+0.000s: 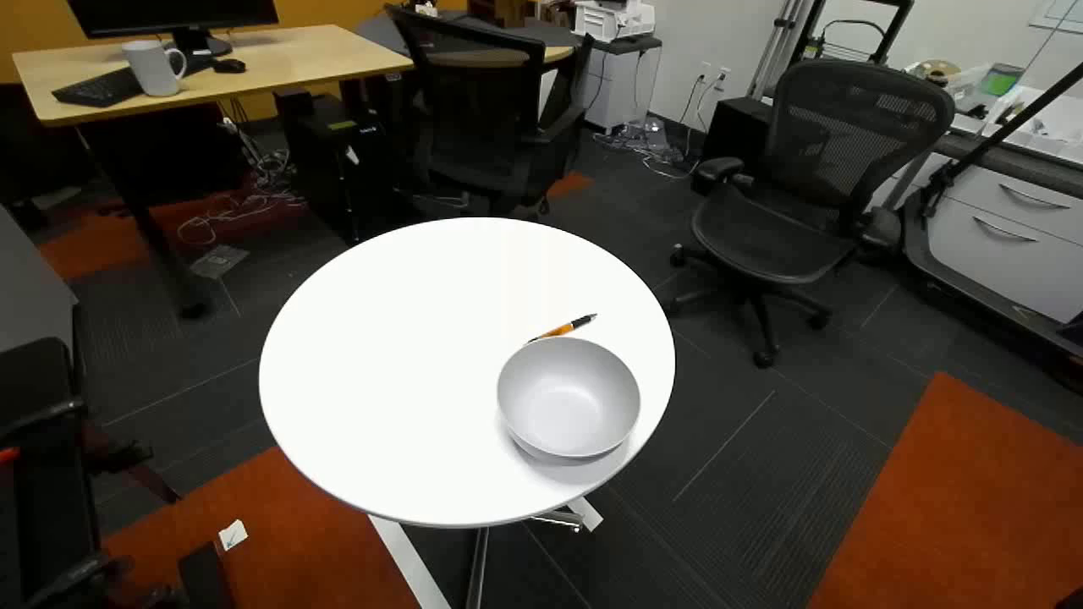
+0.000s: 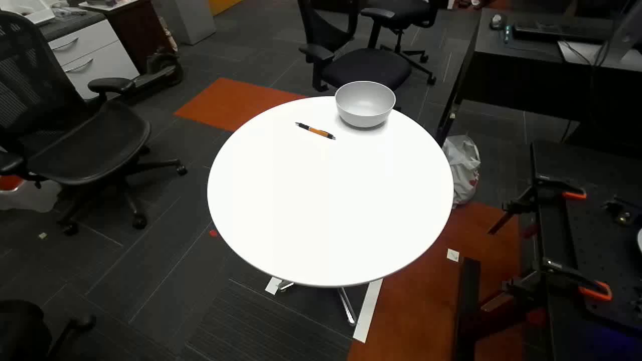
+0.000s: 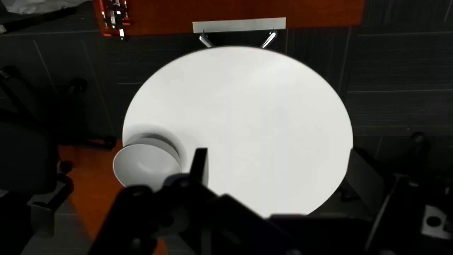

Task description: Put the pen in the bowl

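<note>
An orange-and-black pen lies flat just beside the bowl, not touching it, uncovered and so reachable. The bowl stands mouth up on the round white table, presumably to receive the pen. The gripper is spread wide, holding nothing, seemingly readied for grasping.

My end effector looks black and blurred in the wrist view, its knuckles rounded. The finger toward seven o'clock shows me a grey inner face; toward four o'clock, a pale plate has a dark round hole.
</note>
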Controlling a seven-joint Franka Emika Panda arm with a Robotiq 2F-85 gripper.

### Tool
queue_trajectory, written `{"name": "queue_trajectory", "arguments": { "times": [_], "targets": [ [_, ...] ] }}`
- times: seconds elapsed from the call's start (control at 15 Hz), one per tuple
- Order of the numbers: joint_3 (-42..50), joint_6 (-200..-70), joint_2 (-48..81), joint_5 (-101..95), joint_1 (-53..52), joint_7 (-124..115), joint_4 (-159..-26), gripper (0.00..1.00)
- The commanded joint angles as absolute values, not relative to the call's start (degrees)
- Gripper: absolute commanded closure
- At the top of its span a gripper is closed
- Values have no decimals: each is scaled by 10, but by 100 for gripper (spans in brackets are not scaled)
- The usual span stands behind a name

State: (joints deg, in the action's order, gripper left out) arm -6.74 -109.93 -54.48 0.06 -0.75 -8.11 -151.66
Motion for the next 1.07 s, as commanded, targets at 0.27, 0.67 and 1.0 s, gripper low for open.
{"name": "queue_trajectory", "arguments": {
  "times": [0.27, 0.67, 1.0],
  "targets": [
    [-66, -1098, -544, -1, -9, -82, -1515, 0],
    [-63, -1166, -494, -13, -1, -75, -1505, 0],
    [-53, -1283, -390, -44, 20, -72, -1490, 0]
  ]
}}
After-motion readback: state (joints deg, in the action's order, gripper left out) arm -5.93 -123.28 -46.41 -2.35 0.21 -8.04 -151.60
